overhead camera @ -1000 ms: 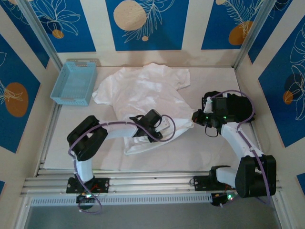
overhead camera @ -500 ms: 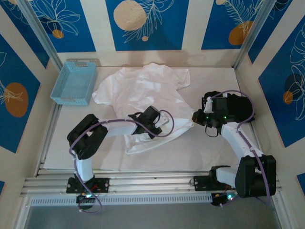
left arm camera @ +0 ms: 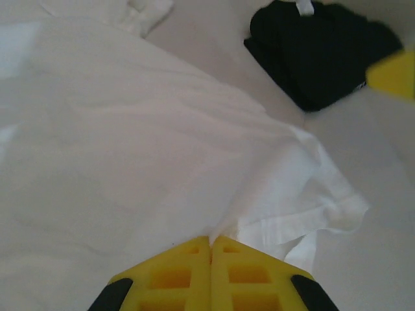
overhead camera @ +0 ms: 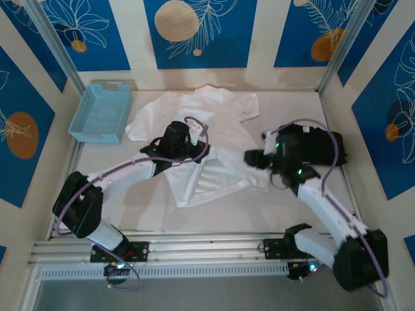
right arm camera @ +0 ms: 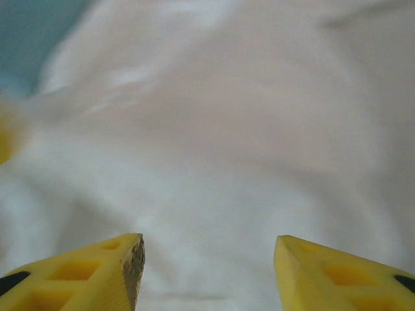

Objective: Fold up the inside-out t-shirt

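One white inside-out t-shirt (overhead camera: pixel 214 116); one black folded garment (left arm camera: pixel 324 52); one blue basket (overhead camera: pixel 100 115); two claws, left claw (left arm camera: pixel 211 241) and right claw (right arm camera: pixel 209 245)

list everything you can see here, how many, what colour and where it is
t-shirt: one, white, rumpled across the middle of the table
folded garment: one, black, on the table beside the t-shirt
basket: one, light blue, far left corner of the table
table: one, white, under everything
wall panels: several, blue and cream with leaf prints, around the table
left arm: one, black and white, reaching over the t-shirt, jaws shut on a fold of it
right arm: one, black and white, at the t-shirt's right side, jaws open above the cloth
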Robot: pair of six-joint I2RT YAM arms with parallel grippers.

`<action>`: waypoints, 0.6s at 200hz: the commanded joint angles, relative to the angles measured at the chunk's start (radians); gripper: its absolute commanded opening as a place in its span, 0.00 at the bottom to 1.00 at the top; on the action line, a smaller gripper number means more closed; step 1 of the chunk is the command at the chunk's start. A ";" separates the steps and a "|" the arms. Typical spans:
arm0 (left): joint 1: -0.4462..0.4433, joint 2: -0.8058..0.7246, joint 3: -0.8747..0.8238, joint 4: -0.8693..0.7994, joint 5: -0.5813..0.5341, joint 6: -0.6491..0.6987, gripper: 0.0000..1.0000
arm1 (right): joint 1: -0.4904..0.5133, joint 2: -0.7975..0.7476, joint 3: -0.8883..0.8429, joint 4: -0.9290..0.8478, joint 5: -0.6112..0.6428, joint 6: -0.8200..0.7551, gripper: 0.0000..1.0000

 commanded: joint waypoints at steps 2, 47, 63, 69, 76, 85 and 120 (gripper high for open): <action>0.004 -0.041 0.071 -0.096 0.052 -0.042 0.00 | 0.242 -0.001 -0.157 0.313 0.044 -0.124 0.52; 0.011 -0.091 0.162 -0.250 0.120 -0.026 0.00 | 0.466 0.458 -0.183 0.827 0.358 -0.287 0.39; 0.012 -0.122 0.193 -0.302 0.152 -0.015 0.00 | 0.466 0.604 -0.161 1.005 0.406 -0.331 0.38; 0.012 -0.131 0.208 -0.320 0.174 -0.014 0.00 | 0.469 0.651 -0.137 1.035 0.438 -0.353 0.37; 0.009 -0.142 0.222 -0.334 0.206 -0.015 0.00 | 0.465 0.712 -0.114 1.080 0.475 -0.373 0.35; 0.004 -0.157 0.232 -0.336 0.238 -0.021 0.00 | 0.456 0.778 -0.097 1.149 0.508 -0.401 0.34; -0.036 -0.194 0.288 -0.389 0.308 0.042 0.00 | 0.408 0.896 -0.009 1.188 0.550 -0.427 0.33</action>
